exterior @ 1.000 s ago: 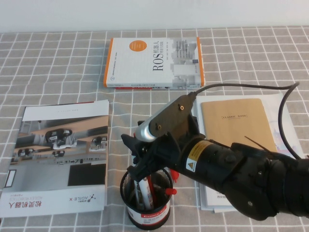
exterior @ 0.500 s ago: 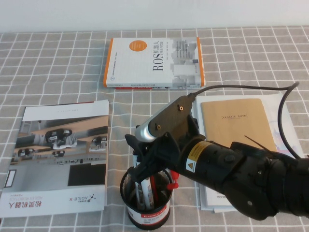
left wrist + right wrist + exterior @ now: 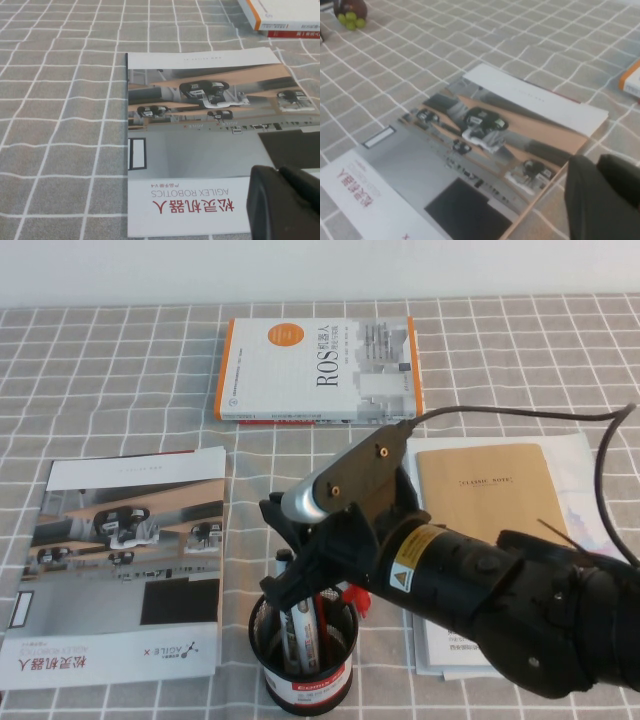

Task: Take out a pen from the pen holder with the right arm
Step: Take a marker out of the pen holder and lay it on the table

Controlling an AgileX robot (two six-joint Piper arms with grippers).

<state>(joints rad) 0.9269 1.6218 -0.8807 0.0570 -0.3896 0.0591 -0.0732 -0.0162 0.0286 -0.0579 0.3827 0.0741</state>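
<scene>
A black mesh pen holder (image 3: 305, 680) with a red-and-white label stands at the table's front edge and holds several pens. My right gripper (image 3: 292, 588) reaches down into its mouth from the right. Its fingers are shut on a red pen, and a white-barrelled pen's dark top pokes out just left of them. In the right wrist view the two dark fingers (image 3: 585, 195) sit close together and the holder is out of frame. My left gripper (image 3: 277, 172) is shut with nothing in it, low in front of the booklet (image 3: 200, 125), and does not show in the high view.
An AgileX booklet (image 3: 125, 570) lies left of the holder. A white-and-orange ROS book (image 3: 320, 370) lies at the back. A tan notebook (image 3: 490, 490) on papers lies to the right, partly under my right arm. A checked grey cloth covers the table.
The right gripper's fingers have closed from wide apart onto the red pen at the holder's mouth. The wrist has tilted slightly, and the white-barrelled pen's dark top now shows beside the fingers.
</scene>
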